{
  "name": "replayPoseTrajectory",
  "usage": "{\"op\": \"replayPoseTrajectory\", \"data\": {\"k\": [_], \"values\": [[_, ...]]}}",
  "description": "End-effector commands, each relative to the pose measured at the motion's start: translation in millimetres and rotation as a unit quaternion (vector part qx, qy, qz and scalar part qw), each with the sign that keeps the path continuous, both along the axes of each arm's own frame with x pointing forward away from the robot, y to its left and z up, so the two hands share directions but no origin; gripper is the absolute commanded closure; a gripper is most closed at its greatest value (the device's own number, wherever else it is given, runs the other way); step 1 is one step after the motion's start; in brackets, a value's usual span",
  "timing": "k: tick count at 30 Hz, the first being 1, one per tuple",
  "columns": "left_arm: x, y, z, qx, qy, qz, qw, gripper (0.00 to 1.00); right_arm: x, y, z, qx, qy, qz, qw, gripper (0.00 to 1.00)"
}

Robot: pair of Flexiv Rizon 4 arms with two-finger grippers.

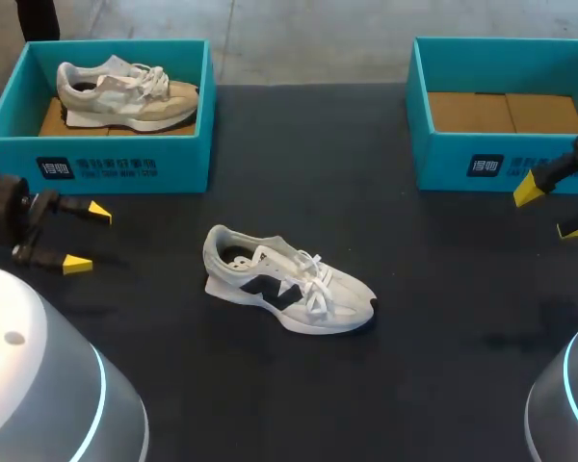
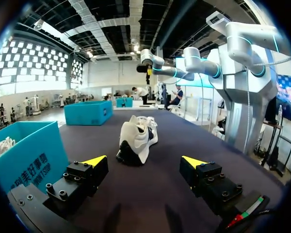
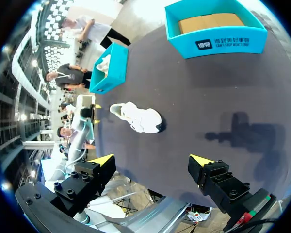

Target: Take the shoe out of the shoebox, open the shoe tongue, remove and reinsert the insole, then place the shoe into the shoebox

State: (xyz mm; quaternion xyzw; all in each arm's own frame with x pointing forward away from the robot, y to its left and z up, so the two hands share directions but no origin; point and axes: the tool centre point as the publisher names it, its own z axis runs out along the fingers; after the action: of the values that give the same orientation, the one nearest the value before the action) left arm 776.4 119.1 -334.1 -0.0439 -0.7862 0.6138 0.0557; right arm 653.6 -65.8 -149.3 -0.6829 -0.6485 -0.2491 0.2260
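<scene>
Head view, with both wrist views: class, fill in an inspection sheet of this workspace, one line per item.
Surface: dark table.
Job's things: white sneaker stands on its sole mid-table, laced, outside both boxes; right teal shoebox empty, cardboard floor showing; left teal shoebox holds a beige sneaker.
Clutter: nothing seen.
Grippers: left gripper open, empty, in front of the left box; right gripper open, empty, in front of the right box.
Cables: seen along the robot's arms and at the grippers.
Surroundings: nothing seen reaching over the table.
</scene>
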Motion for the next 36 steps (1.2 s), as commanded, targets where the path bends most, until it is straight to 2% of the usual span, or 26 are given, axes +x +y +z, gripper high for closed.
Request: {"op": "replayPoseTrajectory", "data": {"k": [1, 28, 36], "values": [[9.3, 3.6, -8.9, -0.003, 0.003, -0.007, 1.000, 0.00, 0.0, 0.6, -0.7, -0.001, 0.001, -0.001, 1.000, 0.00], [10.0, 2.5, -8.9, -0.004, 0.000, -0.014, 1.000, 0.00, 0.0, 0.6, -0.7, -0.001, 0.001, -0.001, 1.000, 0.00], [19.5, -18.7, -10.7, -0.002, 0.003, -0.048, 0.999, 0.00, 0.0, 0.6, -0.7, -0.001, 0.001, -0.001, 1.000, 0.00]]}}
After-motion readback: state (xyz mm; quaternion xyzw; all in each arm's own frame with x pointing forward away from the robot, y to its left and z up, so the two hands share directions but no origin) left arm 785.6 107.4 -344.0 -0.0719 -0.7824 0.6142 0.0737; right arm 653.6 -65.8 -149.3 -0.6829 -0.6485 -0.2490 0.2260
